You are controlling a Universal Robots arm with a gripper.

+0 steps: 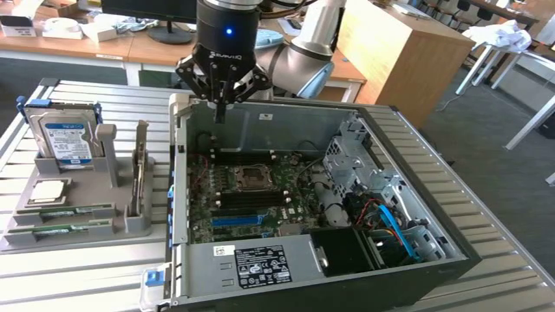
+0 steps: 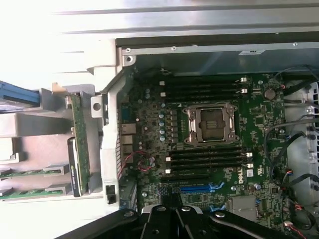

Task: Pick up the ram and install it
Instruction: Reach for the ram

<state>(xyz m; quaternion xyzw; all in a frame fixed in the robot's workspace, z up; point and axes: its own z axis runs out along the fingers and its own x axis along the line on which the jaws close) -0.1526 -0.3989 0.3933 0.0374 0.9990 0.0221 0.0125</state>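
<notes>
**Green ram (image 1: 140,162) not yet lifted; memory slots (image 2: 204,159) bare**

Expansion card standing on edge in a grey holder (image 1: 130,224) on the slatted metal surface (image 1: 87,276), just beside the open computer case (image 1: 295,123), toward the exterior view's left. Two green memory sticks (image 1: 67,211) lying flat in the same holder, near a square silver processor chip (image 1: 48,190) and a blue-labelled hard drive (image 1: 65,140); intended stick of the two not determinable. Hand (image 1: 220,116) poised above the rear of the case, over the motherboard (image 1: 227,188), well apart from the holder; fingers pressed together, nothing between them. Long black memory slots on both sides of the vacant processor socket (image 2: 209,122), all bare as far as visible in the wrist view.

Judged from this layout: neither half of the task accomplished. Picking up not begun, with every stick seated in the holder and none in the grip. Installing likewise outstanding, with no board in any slot. Case side off and motherboard fully exposed, so access to the slots apparently unobstructed.
</notes>
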